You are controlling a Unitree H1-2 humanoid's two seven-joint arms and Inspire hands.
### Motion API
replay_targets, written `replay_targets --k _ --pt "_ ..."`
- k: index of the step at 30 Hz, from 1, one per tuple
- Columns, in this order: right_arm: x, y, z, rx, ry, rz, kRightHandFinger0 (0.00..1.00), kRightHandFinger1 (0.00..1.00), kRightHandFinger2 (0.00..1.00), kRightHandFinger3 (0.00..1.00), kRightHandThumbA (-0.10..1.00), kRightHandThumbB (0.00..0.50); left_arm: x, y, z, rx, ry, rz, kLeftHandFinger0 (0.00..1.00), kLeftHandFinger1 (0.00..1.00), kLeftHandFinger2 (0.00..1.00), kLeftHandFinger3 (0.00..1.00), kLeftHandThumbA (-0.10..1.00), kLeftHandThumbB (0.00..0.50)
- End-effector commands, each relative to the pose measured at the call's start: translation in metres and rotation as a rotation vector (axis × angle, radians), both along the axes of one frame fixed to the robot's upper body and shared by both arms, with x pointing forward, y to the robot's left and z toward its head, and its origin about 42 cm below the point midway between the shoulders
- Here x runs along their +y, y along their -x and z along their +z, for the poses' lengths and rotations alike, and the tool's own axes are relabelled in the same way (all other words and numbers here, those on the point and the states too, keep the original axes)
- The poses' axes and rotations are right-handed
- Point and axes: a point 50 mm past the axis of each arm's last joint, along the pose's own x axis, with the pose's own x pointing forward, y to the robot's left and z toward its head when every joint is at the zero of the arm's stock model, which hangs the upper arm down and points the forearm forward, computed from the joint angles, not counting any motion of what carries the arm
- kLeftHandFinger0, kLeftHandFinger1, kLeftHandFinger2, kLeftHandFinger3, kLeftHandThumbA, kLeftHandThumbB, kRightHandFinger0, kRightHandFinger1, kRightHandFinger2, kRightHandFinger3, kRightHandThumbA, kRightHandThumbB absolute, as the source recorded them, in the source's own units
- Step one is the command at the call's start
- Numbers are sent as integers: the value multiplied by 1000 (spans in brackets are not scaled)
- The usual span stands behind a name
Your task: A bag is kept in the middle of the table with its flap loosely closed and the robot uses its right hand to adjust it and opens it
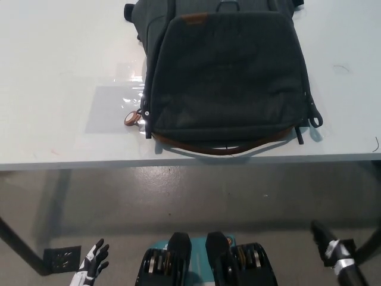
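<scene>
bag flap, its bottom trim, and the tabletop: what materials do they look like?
Bag flap: dark grey woven fabric, matte, faintly mottled. Bottom trim: brown with a slight sheen, probably leather or faux leather. Tabletop: pale, smooth, semi-gloss, likely laminate; it reflects light beside the bag.

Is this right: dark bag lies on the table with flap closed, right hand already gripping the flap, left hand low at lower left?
Not quite. The head view shows the right hand down at the lower right, below the table edge and well clear of the bag, touching nothing. The rest holds: the flap lies closed over the dark bag, and the white left hand sits low at the lower left.
</scene>
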Motion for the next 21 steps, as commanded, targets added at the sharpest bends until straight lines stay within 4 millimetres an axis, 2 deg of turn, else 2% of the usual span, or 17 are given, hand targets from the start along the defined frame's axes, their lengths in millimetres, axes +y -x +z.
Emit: replay_targets --k 1,2,3,7,8,9,12,13,14,16,18,20,21 --pt "-5 -1 41 -157 -17 -7 1000 1000 1000 1000 1000 328 2 1 16 -94 -39 -29 1000 1000 1000 1000 1000 500" --pt "-6 -3 48 -180 -13 -19 1000 1000 1000 1000 1000 336 4 3 17 -95 -43 -29 1000 1000 1000 1000 1000 500" --pt "-9 -11 62 -234 -23 -31 1000 1000 1000 1000 1000 325 4 3 18 -97 -42 -34 1000 1000 1000 1000 1000 500" --pt "-14 -40 89 -315 -3 -40 1000 1000 1000 1000 1000 321 6 7 15 -82 -41 -32 1000 1000 1000 1000 1000 500" --pt "-21 -55 100 -346 31 -32 1000 1000 1000 1000 1000 280 6 7 13 -77 -48 -32 1000 1000 1000 1000 1000 500" --pt "-23 -62 106 -345 35 -27 1000 1000 1000 1000 1000 272 5 8 12 -72 -51 -31 1000 1000 1000 1000 1000 500" --pt "-33 -97 129 -328 25 -18 1000 1000 1000 1000 1000 330 6 11 8 -58 -51 -33 1000 1000 1000 1000 1000 500" --pt "-34 -101 132 -326 14 -14 1000 1000 1000 1000 1000 335 6 11 8 -56 -52 -32 1000 1000 1000 1000 1000 500" --pt "-32 -114 141 -314 -57 3 1000 1000 1000 1000 1000 347 8 13 8 -51 -54 -33 1000 1000 1000 1000 1000 500" --pt "-33 -133 155 -311 -76 27 1000 1000 1000 1000 1000 319 9 14 8 -52 -49 -34 1000 1000 1000 1000 1000 500" --pt "-36 -157 170 -315 -85 41 1000 1000 1000 1000 1000 241 10 18 7 -42 -41 -34 1000 1000 1000 1000 1000 500" --pt "-38 -176 182 -282 -99 32 1000 1000 1000 1000 1000 255 10 18 5 -37 -45 -37 1000 1000 1000 1000 1000 500" --pt "-37 -186 184 -271 -96 37 1000 1000 1000 1000 1000 277 11 25 5 -29 -43 -32 1000 1000 1000 1000 1000 500"
